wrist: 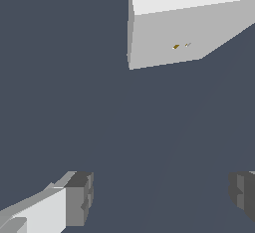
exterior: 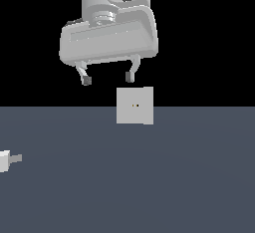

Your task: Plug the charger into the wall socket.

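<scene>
While raised w/ nothing held, end effector point(exterior: 108, 78) wide open above wall socket point(exterior: 135, 105).

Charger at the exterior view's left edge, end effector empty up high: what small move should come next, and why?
Probably a sideways move toward the exterior view's left, then down. The end effector hangs open and empty above the wall socket, while the charger lies on the floor far off at the frame's left edge, its prong pointing toward the exterior view's right. It must be grasped before any plugging.
</scene>
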